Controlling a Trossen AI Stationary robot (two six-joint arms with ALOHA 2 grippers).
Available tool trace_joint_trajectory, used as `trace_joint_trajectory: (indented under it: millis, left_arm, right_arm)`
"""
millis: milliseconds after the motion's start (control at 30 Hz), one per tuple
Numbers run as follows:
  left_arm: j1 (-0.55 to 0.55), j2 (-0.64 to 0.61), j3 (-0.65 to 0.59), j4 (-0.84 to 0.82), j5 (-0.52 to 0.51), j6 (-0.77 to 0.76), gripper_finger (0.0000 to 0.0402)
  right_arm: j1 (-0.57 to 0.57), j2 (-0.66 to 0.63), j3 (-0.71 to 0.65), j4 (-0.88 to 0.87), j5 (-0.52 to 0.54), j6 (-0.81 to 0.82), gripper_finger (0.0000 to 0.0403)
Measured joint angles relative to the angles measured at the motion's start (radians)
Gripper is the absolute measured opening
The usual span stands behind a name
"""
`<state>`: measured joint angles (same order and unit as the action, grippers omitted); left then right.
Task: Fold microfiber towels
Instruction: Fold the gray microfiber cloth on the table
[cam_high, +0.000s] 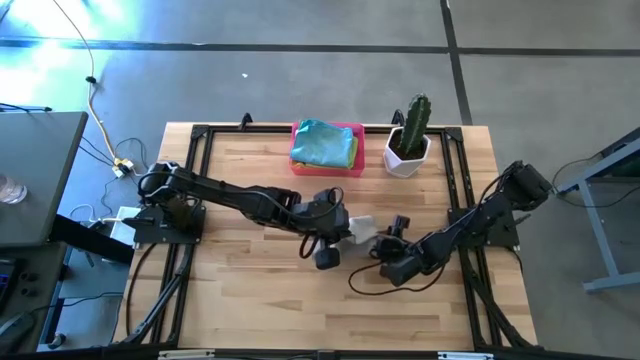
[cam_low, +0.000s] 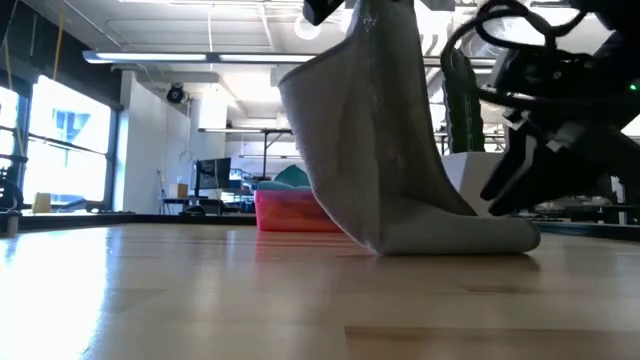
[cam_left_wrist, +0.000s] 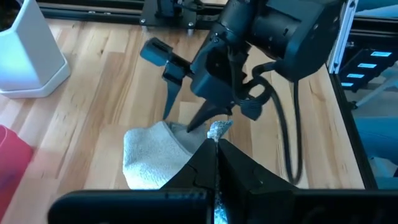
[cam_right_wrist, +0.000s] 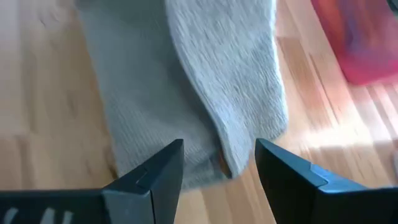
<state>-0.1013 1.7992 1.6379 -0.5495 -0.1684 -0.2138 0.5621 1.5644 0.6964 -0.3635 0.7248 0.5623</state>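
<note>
A grey microfiber towel (cam_low: 380, 130) hangs from my left gripper (cam_left_wrist: 216, 144), which is shut on it above the table's middle (cam_high: 345, 228). The towel's lower end (cam_low: 470, 236) lies on the wood. My right gripper (cam_right_wrist: 217, 146) comes in low from the table's right (cam_high: 388, 234) and is open. Its two fingers stand on either side of the towel's lower folded edge (cam_right_wrist: 225, 158), close to the table. Blue and green towels (cam_high: 322, 143) lie in the pink tray (cam_high: 352, 168). My left gripper pinches the grey towel's top corner (cam_left_wrist: 219, 129) between its two shut fingers. The fingers slant down from the table's left. The towel hangs below them in a loose drape (cam_left_wrist: 149, 155), and its lower part rests on the table.
The pink tray stands at the far middle of the table. A cactus in a white pot (cam_high: 408, 140) stands to its right. Black frame rails (cam_high: 455, 190) run along both sides. Bare wood (cam_high: 250, 290) lies on the near side.
</note>
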Motion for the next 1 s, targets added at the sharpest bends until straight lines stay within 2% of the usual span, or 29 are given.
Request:
trace_joint_trajectory:
  millis: [267,400,767,867,1000]
  left_arm:
    - [0.000,0.000,0.000,0.004,0.000,0.008,0.0000]
    - [-0.004,0.000,0.000,0.036,0.007,0.009,0.0000]
    - [-0.018,0.001,0.000,0.032,0.011,0.034,0.0000]
    - [-0.018,0.001,0.000,0.030,0.011,0.040,0.0000]
    - [-0.018,0.001,0.000,0.030,0.010,0.051,0.0000]
  right_arm:
    - [-0.008,0.000,0.000,0.162,0.019,-0.074,0.0192]
    - [-0.044,0.024,0.000,0.158,0.050,-0.074,0.0192]
    - [-0.117,0.092,0.000,0.117,0.052,-0.137,0.0190]
    - [-0.123,0.092,0.000,0.105,0.052,-0.137,0.0169]
    - [-0.124,0.092,0.000,0.105,0.043,-0.136,0.0112]
